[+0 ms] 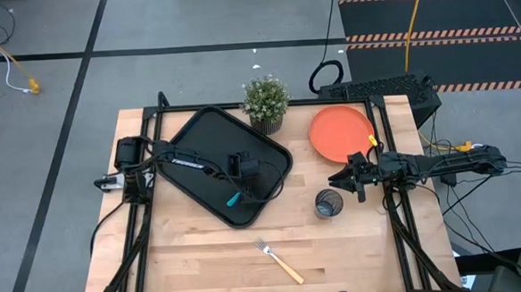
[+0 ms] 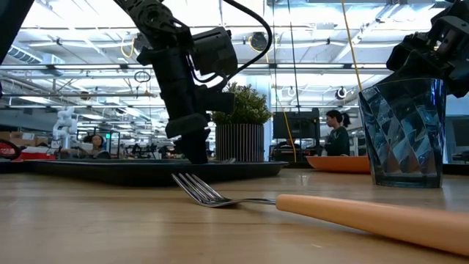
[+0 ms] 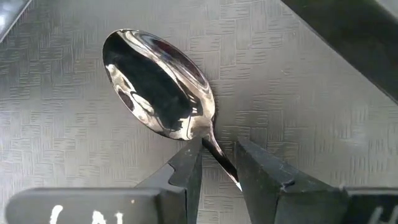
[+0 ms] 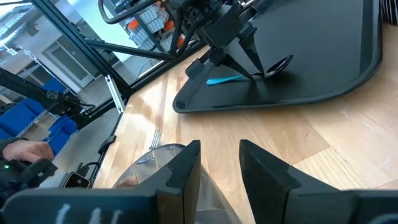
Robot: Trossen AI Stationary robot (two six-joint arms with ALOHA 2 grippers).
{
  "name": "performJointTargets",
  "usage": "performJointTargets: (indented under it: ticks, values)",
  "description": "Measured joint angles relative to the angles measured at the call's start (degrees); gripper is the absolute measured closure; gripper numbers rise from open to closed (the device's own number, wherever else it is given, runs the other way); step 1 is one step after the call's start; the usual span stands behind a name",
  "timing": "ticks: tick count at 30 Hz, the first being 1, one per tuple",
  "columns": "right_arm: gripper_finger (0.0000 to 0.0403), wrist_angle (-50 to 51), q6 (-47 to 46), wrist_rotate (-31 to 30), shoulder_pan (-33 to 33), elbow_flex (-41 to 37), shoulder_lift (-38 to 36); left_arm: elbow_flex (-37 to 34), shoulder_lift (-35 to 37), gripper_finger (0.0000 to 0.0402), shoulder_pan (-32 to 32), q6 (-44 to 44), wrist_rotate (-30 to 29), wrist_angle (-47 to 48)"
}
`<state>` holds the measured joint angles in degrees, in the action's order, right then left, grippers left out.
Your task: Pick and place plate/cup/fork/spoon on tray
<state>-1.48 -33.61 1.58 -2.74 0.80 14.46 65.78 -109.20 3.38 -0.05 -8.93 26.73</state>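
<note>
The spoon (image 3: 158, 87), dark shiny bowl and blue handle (image 1: 234, 199), lies flat on the floor of the black tray (image 1: 197, 136). My left gripper (image 3: 219, 155) points steeply down over it, open by a narrow gap, one finger on each side of the spoon's neck. The orange plate (image 1: 340, 131) lies at the far right of the table. The dark cup (image 1: 328, 203) stands nearer, and the fork (image 1: 280, 261) lies near the front edge. My right gripper (image 1: 338, 179) hangs just beyond the cup, slightly open, with nothing between its fingers. My left gripper's fingers (image 3: 189, 165) stand astride the spoon's thin neck (image 3: 214, 149), coming from above and lying across it. The gap is wider than the neck. Whether a finger touches it I cannot tell. The spoon rests on the tray.
A potted green plant (image 1: 265, 101) stands at the far edge between tray and plate. Bare wood lies between the tray's near corner, the cup and the fork. People sit in the room behind the table (image 2: 338, 132).
</note>
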Motion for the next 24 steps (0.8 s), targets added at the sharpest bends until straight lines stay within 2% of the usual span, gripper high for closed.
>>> performJointTargets:
  ticks: [10,24]
  values:
    - [0.0298,0.0,-0.2,0.0,0.0,0.0,0.0,0.0,0.5,0.0305,0.0,-0.7,-0.5,0.7]
    - [0.0298,-0.2,-0.4,0.1,0.0,0.0,0.6,0.1,6.4,0.0305,0.0,-4.2,-1.7,1.7]
